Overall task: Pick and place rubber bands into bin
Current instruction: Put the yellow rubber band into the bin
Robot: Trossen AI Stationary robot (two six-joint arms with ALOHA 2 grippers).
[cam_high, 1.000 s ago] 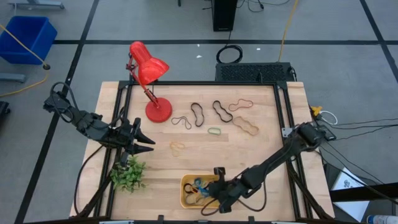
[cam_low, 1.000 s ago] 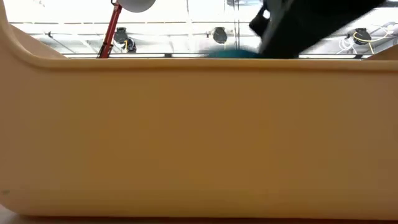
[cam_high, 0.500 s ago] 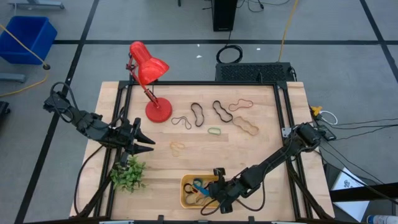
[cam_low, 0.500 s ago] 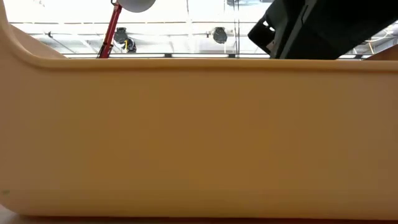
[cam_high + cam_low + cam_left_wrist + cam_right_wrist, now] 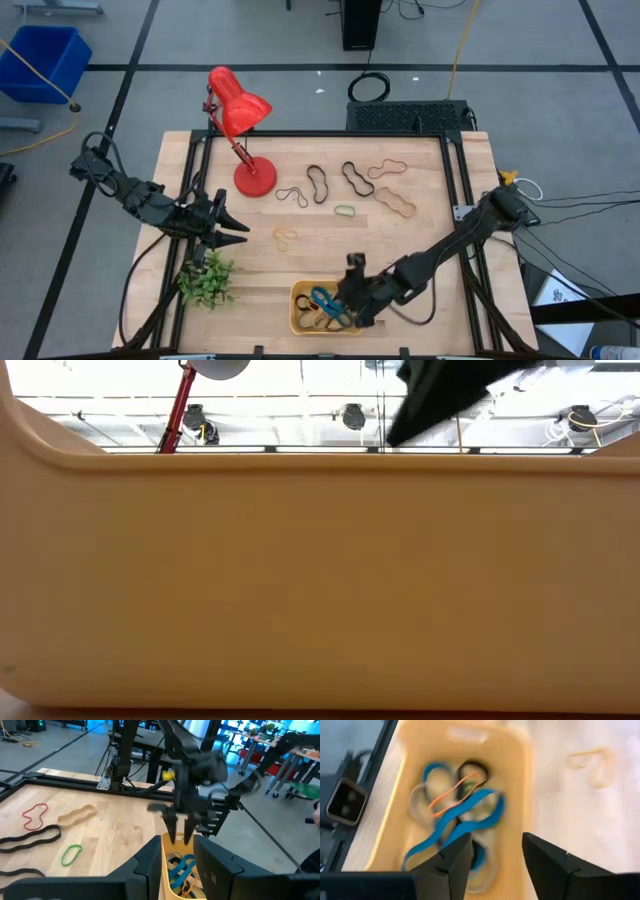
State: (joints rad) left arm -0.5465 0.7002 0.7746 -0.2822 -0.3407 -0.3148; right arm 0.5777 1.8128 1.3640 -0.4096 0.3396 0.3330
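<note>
The orange-yellow bin sits at the table's near edge and holds several rubber bands, blue, orange and black among them. My right gripper hovers open just above the bin's right part, its fingers pointing down with nothing between them. Several more rubber bands lie flat on the wood: two black, a green one, tan ones and a red one. My left gripper waits open at the table's left, pointing toward the right edge.
A red desk lamp stands at the far left of the table, and a small green plant near the left front. In the low view the bin's wall fills most of the picture. A blue crate sits on the floor beyond the table.
My right gripper has let go of a blue rubber band, which showed at the bin's rim under it and now lies in the bin. The gripper has then risen clear of the rim and shifted slightly toward the table's far edge.
</note>
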